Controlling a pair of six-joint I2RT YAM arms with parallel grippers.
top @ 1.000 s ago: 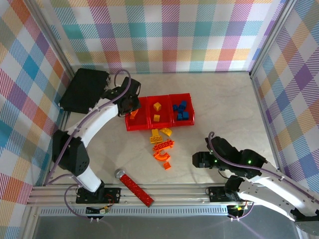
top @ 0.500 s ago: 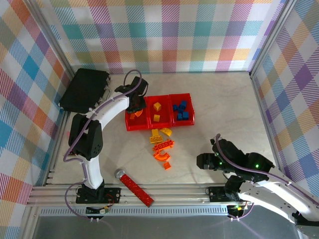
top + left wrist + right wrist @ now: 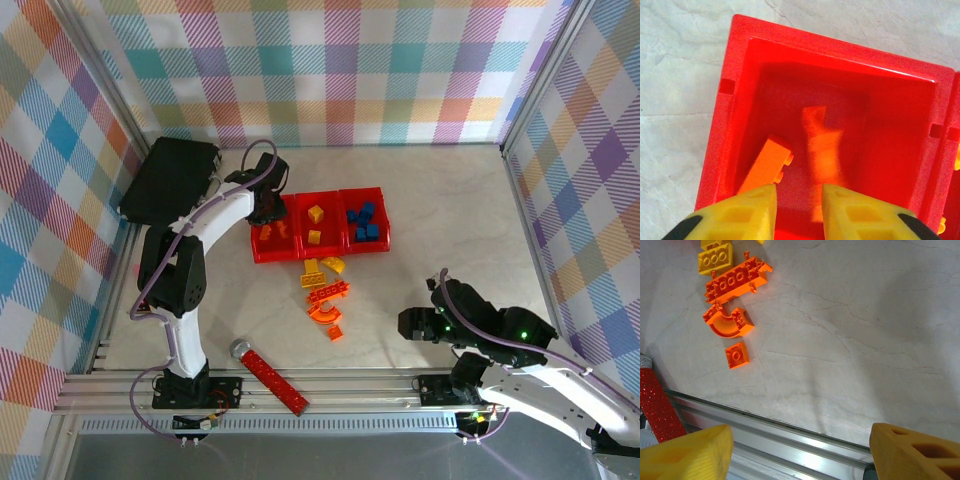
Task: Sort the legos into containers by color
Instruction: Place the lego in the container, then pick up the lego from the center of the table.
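You see a yellow plastic brick (image 3: pixel 715 258), a long orange brick (image 3: pixel 736 279), a curved orange arch (image 3: pixel 726 324) and a small orange square (image 3: pixel 737 355).

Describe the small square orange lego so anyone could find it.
Find the row of red containers. Loose legos lie before them. The square orange lego is the one farthest from them, small and square, unlike the curved arch beside it.

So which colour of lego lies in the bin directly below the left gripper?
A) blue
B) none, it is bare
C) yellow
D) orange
D: in the left wrist view the left gripper hangs over a red bin with orange bricks lying on its floor.
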